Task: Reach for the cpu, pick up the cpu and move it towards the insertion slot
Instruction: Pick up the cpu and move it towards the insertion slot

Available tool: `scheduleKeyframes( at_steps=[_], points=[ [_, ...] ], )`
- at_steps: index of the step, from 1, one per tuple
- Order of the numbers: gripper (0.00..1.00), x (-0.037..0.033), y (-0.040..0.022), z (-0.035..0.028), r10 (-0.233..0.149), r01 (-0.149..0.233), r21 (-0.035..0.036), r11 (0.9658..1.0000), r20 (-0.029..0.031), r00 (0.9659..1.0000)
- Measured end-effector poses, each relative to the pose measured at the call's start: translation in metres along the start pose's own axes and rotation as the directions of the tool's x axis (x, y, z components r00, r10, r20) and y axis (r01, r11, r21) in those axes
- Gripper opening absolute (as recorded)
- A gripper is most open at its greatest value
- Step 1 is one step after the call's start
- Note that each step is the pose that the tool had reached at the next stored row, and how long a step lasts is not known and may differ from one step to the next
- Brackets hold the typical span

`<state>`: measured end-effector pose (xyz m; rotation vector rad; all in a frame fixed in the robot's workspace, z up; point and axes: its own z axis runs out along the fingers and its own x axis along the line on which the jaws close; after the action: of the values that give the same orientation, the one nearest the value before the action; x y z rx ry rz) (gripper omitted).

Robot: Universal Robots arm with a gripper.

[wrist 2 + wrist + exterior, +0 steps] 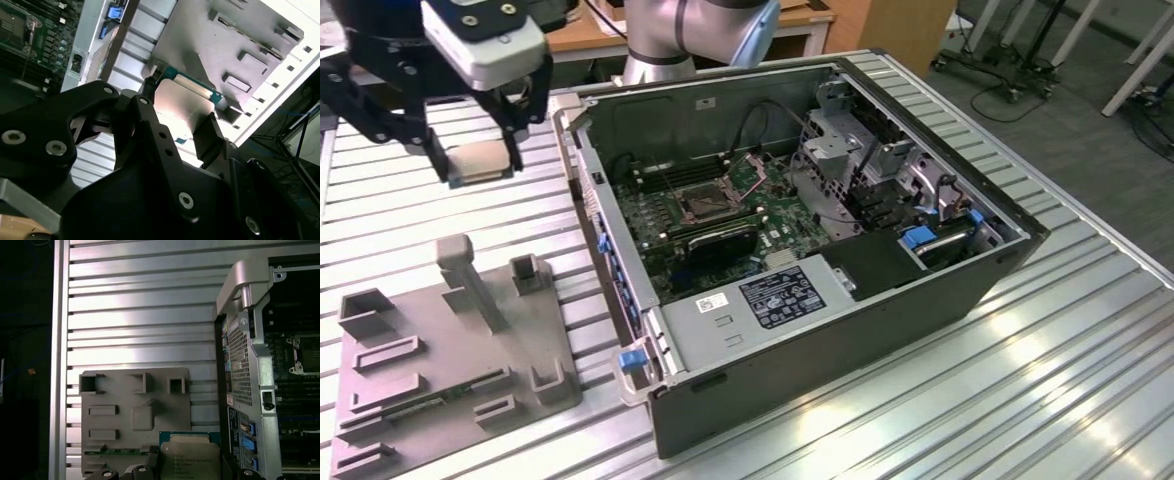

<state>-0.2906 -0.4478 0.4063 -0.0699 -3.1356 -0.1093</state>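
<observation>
A ribbed metal worktop (1067, 350) gleams under bright overhead light. Beyond its far edge stand a wooden desk (854, 25), grey floor (1067, 110) and white stand legs (1141, 60).

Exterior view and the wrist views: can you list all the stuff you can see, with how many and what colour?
cpu: one, pale silvery, held in the air above the table.
insertion slot: one, dark with silvery frame, on the green board inside the case.
computer case: one, black and grey, lying open on the table.
grey holder tray: one, grey, at the exterior view's left of the case.
table: one, ribbed silver metal.
gripper: one, black, shut on the cpu.
</observation>
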Motion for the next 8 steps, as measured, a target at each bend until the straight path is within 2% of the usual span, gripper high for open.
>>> scheduleKeyframes(
  at_steps=[8],
  points=[
    [0.55, -0.0286, 0.0043, 0.0003, 0.000, 0.000, 0.0000, 1.0000, 0.0000, 1.0000]
  ],
)
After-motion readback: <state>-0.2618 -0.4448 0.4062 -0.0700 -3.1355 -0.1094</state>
